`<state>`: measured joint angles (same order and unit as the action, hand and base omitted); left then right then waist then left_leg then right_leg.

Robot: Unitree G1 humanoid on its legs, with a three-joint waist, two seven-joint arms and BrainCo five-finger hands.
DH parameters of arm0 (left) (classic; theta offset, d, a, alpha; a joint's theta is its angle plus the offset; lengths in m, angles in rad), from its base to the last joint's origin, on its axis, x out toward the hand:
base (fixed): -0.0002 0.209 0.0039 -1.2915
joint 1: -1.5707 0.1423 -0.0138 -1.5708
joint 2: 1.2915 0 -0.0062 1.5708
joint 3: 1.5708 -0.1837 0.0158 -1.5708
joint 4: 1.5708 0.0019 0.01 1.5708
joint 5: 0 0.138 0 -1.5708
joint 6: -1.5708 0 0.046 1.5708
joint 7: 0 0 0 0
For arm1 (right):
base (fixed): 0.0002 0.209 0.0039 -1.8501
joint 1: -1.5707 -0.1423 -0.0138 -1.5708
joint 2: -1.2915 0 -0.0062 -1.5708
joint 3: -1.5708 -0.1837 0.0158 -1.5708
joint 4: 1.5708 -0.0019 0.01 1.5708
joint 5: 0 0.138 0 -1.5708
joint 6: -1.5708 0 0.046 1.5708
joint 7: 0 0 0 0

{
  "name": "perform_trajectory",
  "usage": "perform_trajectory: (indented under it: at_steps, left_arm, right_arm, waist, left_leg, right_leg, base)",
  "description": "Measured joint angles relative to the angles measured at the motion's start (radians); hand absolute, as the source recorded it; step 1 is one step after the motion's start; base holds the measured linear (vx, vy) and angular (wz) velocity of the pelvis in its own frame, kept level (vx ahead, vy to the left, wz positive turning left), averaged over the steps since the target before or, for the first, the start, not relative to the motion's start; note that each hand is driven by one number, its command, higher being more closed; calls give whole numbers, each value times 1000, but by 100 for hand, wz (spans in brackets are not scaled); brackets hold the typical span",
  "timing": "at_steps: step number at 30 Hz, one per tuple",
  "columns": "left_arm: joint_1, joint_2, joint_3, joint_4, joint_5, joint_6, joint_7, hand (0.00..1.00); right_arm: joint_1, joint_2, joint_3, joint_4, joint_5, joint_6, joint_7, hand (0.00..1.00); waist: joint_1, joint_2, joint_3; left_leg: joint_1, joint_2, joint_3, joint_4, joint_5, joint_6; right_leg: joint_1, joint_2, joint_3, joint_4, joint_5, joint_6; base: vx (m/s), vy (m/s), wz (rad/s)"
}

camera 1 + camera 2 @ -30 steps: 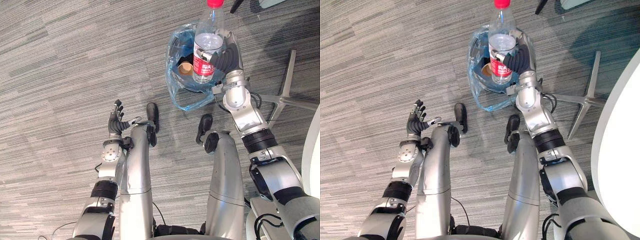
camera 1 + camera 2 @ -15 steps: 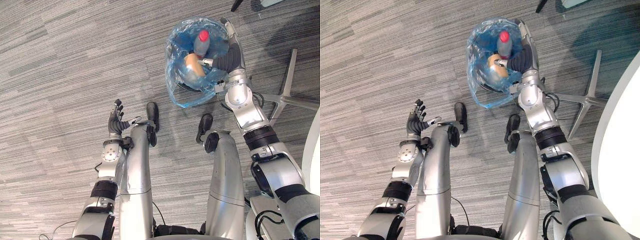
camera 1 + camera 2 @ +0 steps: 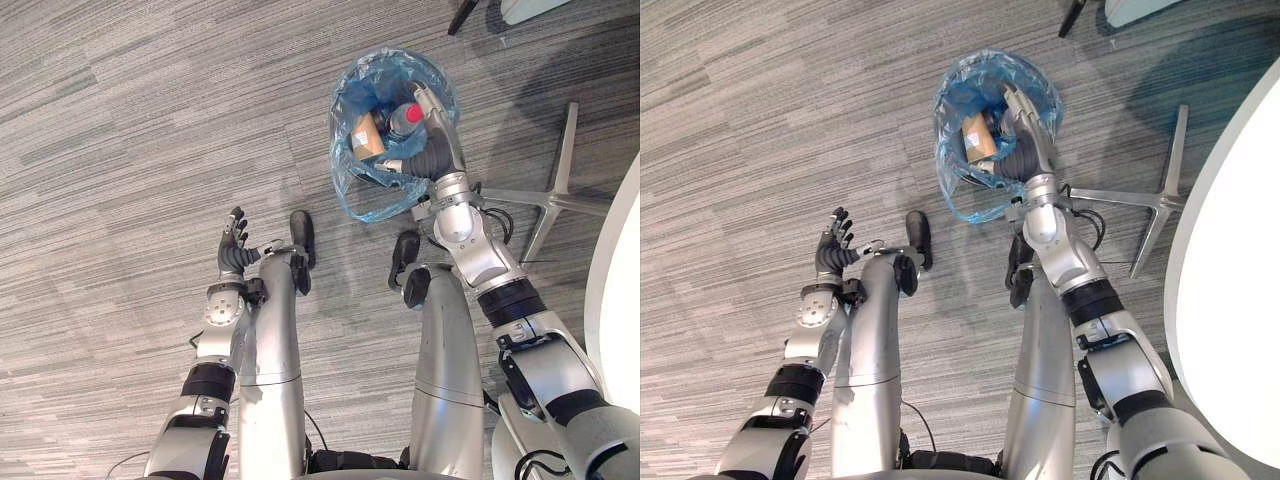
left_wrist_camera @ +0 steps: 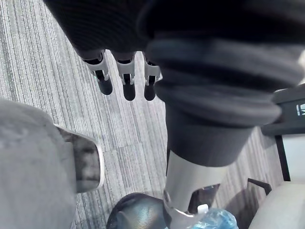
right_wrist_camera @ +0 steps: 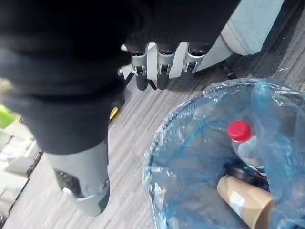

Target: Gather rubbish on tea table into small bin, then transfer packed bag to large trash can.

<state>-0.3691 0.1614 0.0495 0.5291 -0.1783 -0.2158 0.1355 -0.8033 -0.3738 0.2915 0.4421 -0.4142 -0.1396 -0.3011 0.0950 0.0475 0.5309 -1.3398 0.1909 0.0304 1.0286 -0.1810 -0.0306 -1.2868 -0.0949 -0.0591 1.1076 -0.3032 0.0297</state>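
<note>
Bin (image 3: 345, 150) with blue bag (image 3: 375, 205) holds red-capped bottle (image 5: 240, 136) and brown cup (image 5: 244, 200); right hand (image 3: 432, 138) above, fingers straight; left hand (image 3: 233, 250) spread.

On the floor (image 3: 150, 120), the small bin (image 3: 345, 172) holds a bottle (image 3: 405, 118) beside a paper cup (image 3: 366, 136); a chair base (image 3: 550, 198) lies to its right.

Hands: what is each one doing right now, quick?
Left hand: open, holding nothing.
Right hand: open, holding nothing, at the bin; the bottle is inside the bin.
</note>
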Motion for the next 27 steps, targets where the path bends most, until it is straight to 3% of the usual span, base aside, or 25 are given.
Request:
perform_trajectory:
  at_steps: [8,15,27]
  left_arm:
    - [0,0,0,4,24,-1,0,0]
    - [-2,-1,0,14,24,-15,0,0]
    - [-15,8,-2,15,11,-35,1,0]
  right_arm:
    - [7,2,114,18,-143,-9,45,0]
    - [-3,19,158,157,-224,-5,66,0]
    - [-138,38,145,367,-230,86,41,0]
  waist:
    - [-1,0,0]
    - [1,0,0]
    - [0,-1,-2]
  left_leg:
    - [8,3,-5,-21,8,-12]
    - [7,0,-9,-54,23,-25]
    - [-35,-17,-41,-84,53,-45]
  right_leg:
    - [7,5,-11,-15,8,-15]
    - [5,4,-26,-31,10,-22]
    - [-39,-9,-58,-17,1,-38]
  base:
    - [-1,2,0]
    - [-1,6,5]
    - [3,7,8]
